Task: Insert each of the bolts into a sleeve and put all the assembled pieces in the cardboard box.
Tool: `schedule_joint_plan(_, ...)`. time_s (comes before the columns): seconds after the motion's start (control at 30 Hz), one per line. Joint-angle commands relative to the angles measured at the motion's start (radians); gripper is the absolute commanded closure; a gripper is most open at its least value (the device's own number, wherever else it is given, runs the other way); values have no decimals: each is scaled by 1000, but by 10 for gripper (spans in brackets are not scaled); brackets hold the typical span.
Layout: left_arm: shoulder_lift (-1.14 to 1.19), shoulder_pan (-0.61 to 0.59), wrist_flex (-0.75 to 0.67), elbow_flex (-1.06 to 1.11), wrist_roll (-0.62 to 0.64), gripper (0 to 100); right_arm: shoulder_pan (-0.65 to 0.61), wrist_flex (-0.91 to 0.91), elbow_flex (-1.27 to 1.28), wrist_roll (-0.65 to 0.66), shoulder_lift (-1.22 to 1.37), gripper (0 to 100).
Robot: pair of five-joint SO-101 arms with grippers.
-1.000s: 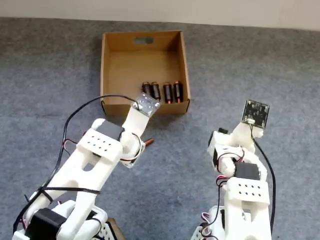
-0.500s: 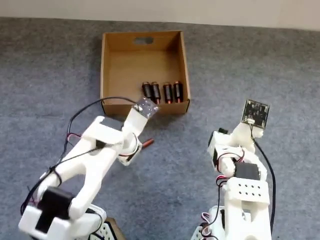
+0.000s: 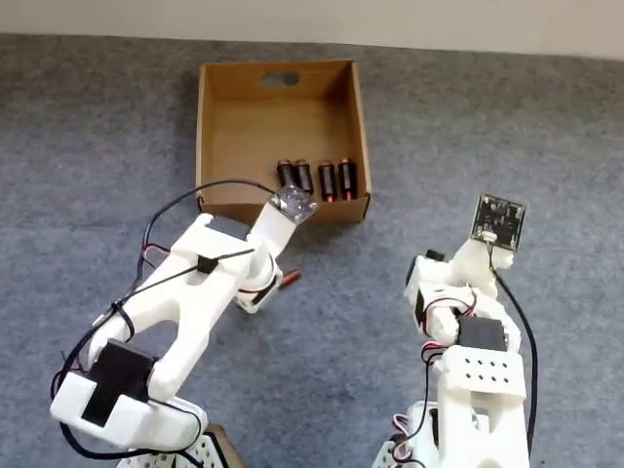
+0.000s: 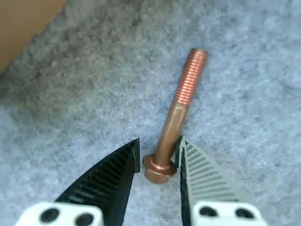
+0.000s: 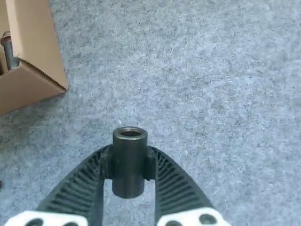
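A grey carpeted worktop (image 3: 546,127) carries an open brown cardboard box (image 3: 253,127) beyond both end effectors, with four dark assembled pieces (image 3: 317,178) along its near wall. The left end effector (image 4: 159,143) is spread apart, straddling the flanged head of a copper threaded bolt (image 4: 181,108) lying flat. The right end effector (image 5: 128,153) is clamped on a dark cylindrical sleeve (image 5: 129,162).

A robotics lab-style test setup: a white plastic left arm (image 3: 185,312) and right arm (image 3: 478,375) with exposed wires (image 3: 195,192) and a bare circuit board (image 3: 498,218) stand on a bench (image 3: 88,146) covered in grey carpet, with an open cardboard box (image 3: 331,210) and a plain pale wall (image 3: 390,18) behind.
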Motion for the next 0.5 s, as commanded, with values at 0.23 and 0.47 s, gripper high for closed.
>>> schedule_joint_plan(0.23, -10, -8, 71, -35, -163, 988, -8, -19, 19, -12, -18, 993)
schedule_joint_plan(0.47, -12, 13, 206, -65, -322, 992, -8, -19, 21, -12, -18, 993)
